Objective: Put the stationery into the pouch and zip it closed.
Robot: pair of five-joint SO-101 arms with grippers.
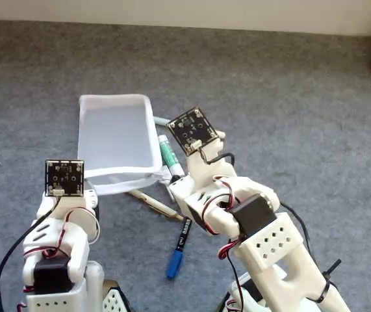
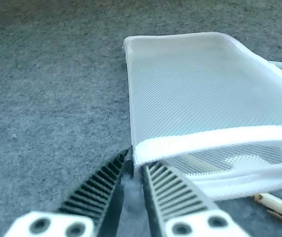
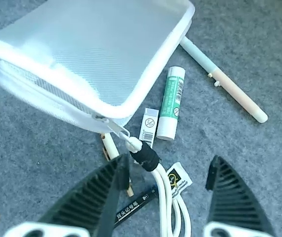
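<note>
— Where was the pouch [image 1: 117, 136]?
— At ten o'clock on the worktop [image 1: 289, 97], with its mouth open. The left claw [image 2: 132, 167] was pinching its rim corner.
— And the right claw [image 3: 170, 165]?
— Wide open and empty, above the zip pull [image 3: 117, 129]. The mesh looked soft and light, so I would grip the stiffer rim.

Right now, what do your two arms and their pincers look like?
The left arm and right arm are white plastic shells with black motors, looped with red, white and black wires. Each wrist carries a small black square circuit board. The left gripper and right gripper have black, ribbed, tapering fingers on white bases.
</note>
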